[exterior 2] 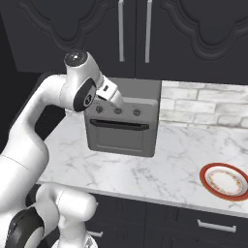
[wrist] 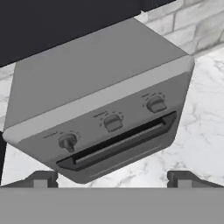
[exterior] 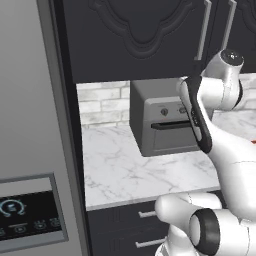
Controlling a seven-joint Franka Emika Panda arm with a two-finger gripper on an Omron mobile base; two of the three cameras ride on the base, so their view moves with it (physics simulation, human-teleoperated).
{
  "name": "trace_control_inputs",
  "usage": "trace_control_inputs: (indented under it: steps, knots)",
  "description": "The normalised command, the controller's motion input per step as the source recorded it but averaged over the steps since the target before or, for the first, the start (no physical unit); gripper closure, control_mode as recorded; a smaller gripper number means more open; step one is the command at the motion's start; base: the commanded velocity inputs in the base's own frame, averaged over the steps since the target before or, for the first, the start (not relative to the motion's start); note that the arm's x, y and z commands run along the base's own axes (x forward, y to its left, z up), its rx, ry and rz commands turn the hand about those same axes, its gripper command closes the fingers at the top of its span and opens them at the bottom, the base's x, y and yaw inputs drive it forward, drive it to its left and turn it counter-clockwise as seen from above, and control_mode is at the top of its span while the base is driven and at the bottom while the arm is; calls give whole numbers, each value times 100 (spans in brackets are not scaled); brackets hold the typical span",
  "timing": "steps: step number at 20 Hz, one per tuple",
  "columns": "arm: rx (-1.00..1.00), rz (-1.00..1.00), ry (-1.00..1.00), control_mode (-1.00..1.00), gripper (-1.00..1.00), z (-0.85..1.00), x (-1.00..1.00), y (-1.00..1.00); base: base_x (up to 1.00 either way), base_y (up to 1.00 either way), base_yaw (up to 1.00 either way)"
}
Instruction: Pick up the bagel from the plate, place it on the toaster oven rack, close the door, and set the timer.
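1. Gripper (wrist: 112, 179) is hanging wide open with nothing between its tips, just in front of and above the toaster oven (wrist: 100, 109).
2. Door (exterior 2: 117, 137) is sitting shut, black handle (wrist: 118, 142) under three knobs (wrist: 113, 122).
3. Plate (exterior 2: 225, 181) is lying on the marble table (exterior 2: 160, 169), well right of the oven; no bagel showing on it.

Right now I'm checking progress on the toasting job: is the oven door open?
No. The door stands shut against the oven front, its black handle up just under the three knobs.
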Motion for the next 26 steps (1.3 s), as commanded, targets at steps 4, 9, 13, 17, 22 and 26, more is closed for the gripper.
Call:
trace_control_inputs:
  steps: [4, 9, 13, 17, 22, 26]
  knots:
    - [-7, 0, 0, -100, -100, -68, -8, 39, 0, 0, 0]
    - [0, 0, 0, -100, -100, -46, 3, 34, 0, 0, 0]
    - [-5, 0, 0, -100, -100, -1, 26, 60, 0, 0, 0]
    - [-9, 0, 1, -100, -100, 0, 38, 29, 0, 0, 0]
    - [-10, 0, 8, -100, -100, 0, 35, 0, 0, 0, 0]
    - [-7, 0, 13, -100, -100, 0, 19, -1, 0, 0, 0]
